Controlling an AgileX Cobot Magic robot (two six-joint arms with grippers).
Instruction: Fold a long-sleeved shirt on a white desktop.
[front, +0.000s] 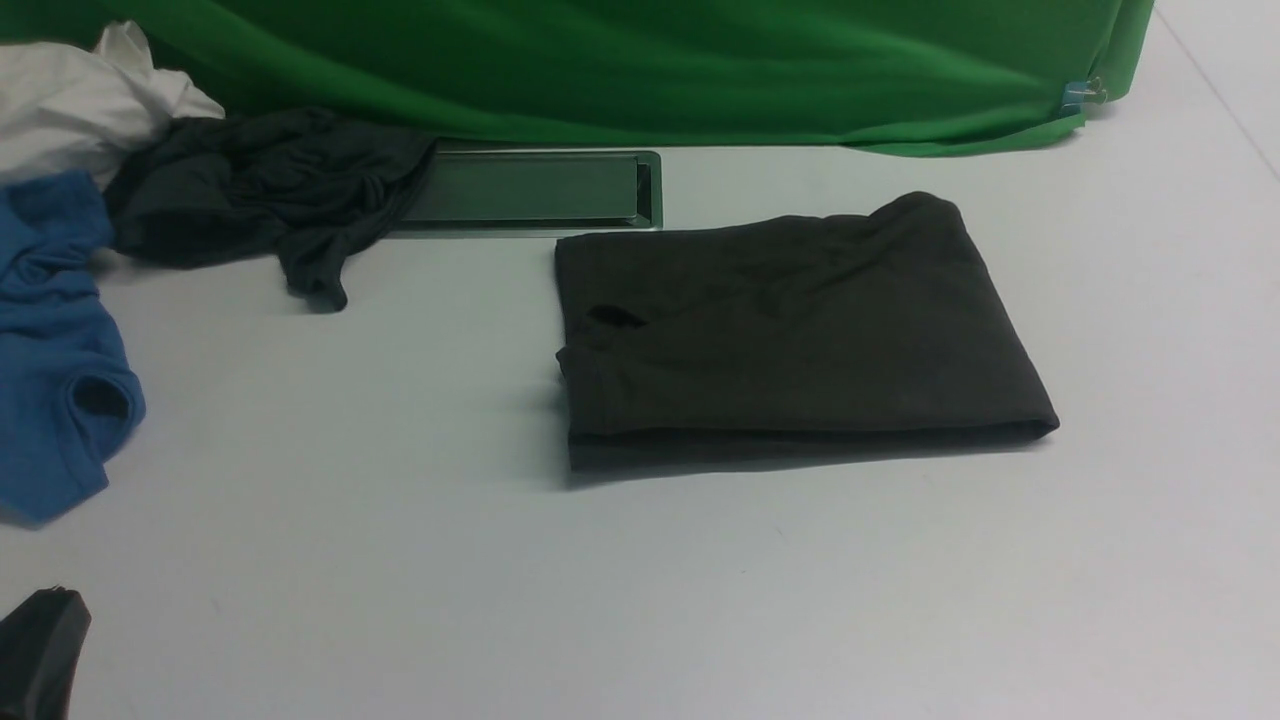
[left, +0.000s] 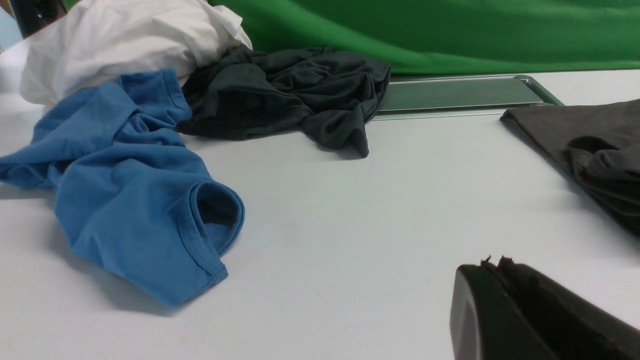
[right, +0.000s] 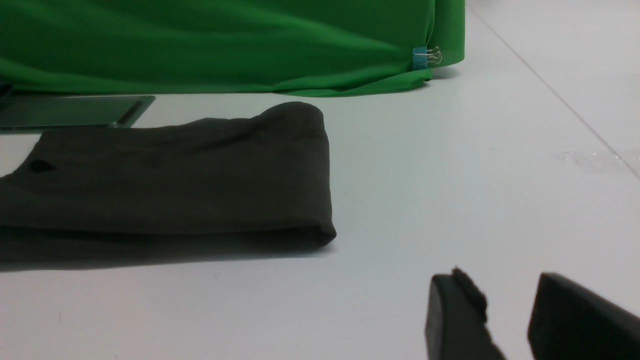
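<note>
Front, left wrist and right wrist views of one moment. The long-sleeved shirt lies folded into a compact, roughly rectangular packet on the white desktop, right of centre and just in front of the grey-green metal panel set into the surface; its far left corner nearly meets the panel's near edge. The folded edge runs along the near side, and a small dark opening shows near the left end. A green cloth backdrop hangs along the far edge of the desktop, pinned at its right corner by a blue binder clip. At far left sits a heap of other clothing, well apart from the shirt: a blue shirt, a slate-grey garment overlapping the panel's left end, and a white garment. The left gripper hovers well above bare desktop, fingers pressed together with nothing between them (only its tip appears at the lower left of the front view). The right gripper has its fingers parted, empty, over bare desktop near the shirt's right end.
</note>
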